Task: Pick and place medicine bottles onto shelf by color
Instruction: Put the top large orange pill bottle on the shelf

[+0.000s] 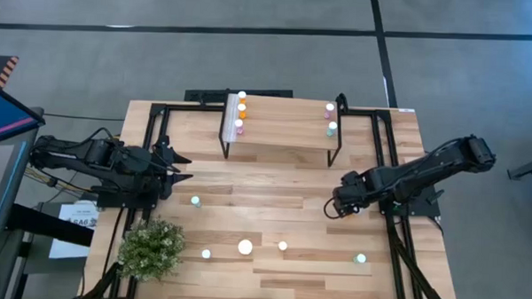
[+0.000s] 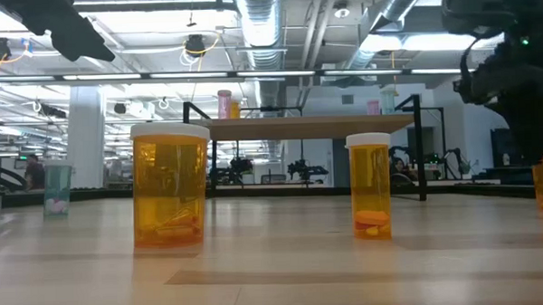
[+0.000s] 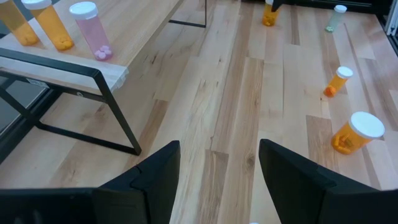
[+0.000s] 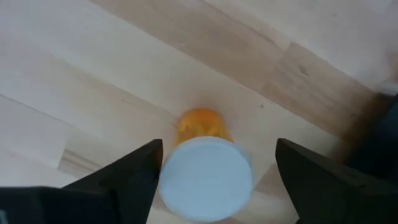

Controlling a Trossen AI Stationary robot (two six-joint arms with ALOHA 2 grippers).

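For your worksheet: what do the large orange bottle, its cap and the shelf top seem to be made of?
Large orange bottle: probably clear amber plastic, glossy; pills show through its wall.
Its cap: likely opaque white plastic, smooth.
Shelf top: light wood planks with visible grain, matte; its legs look like thin black metal.

1. The shelf [image 1: 285, 123] is standing at the upper centre of the high view, on the table [image 1: 279, 283].
2. Three bottles [image 1: 241, 113] are lining its left end; two bottles [image 1: 331, 119] are sitting at its right end.
3. A plant [image 1: 151, 248] is sitting at the lower left corner of the table.
4. Loose bottles are standing across the lower part: one [image 1: 195, 201] left of centre, then a row [image 1: 245, 247] running right to another [image 1: 361, 258].
5. The left gripper [image 1: 181, 167] is lying at the left edge, the right gripper [image 1: 338, 208] right of centre, over a bottle [image 4: 205, 165].
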